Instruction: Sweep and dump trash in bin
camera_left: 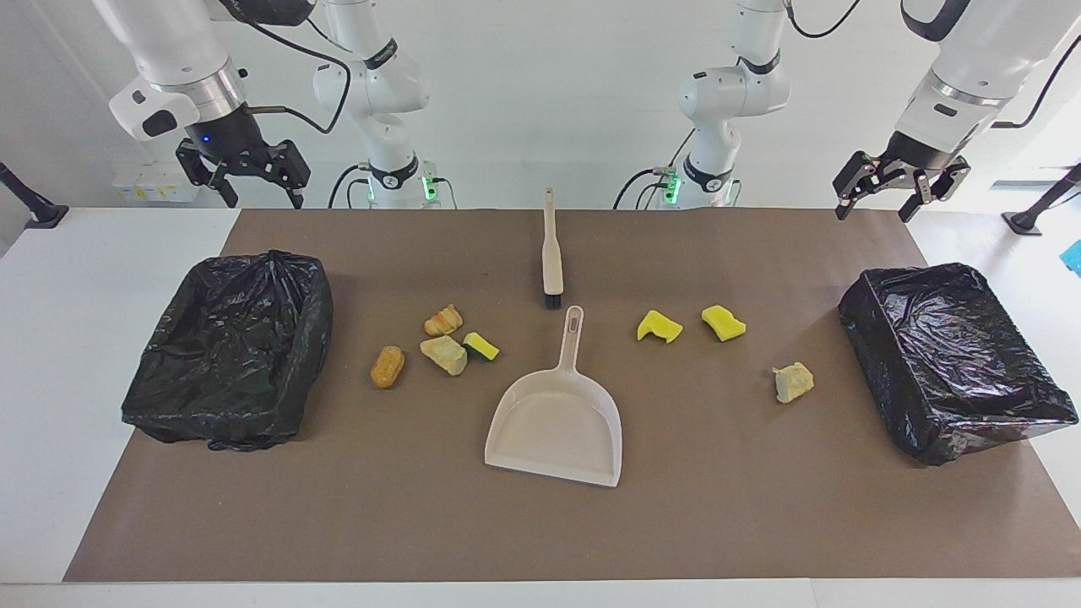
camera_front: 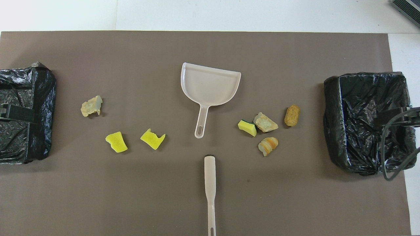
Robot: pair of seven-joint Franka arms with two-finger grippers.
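Nothing is swept yet. The left gripper (camera_left: 899,187) and right gripper (camera_left: 245,173) hang up high, both released and holding nothing. Below and between them, the trash (camera_left: 443,342) lies on the surface (camera_left: 540,523) around the dustpan (camera_left: 557,422). Next, a gripper should grab the brush (camera_left: 551,249).

A brown mat (camera_left: 540,532) covers the white table (camera_left: 51,405), seemingly paper.

**Room and backdrop**

White table (camera_left: 51,355), brown mat (camera_left: 718,523) covering most of it. Plain white wall (camera_left: 549,84) at the robots' end. Bright, even light, brighter glare toward the left arm's end. Soft shadows on mat.
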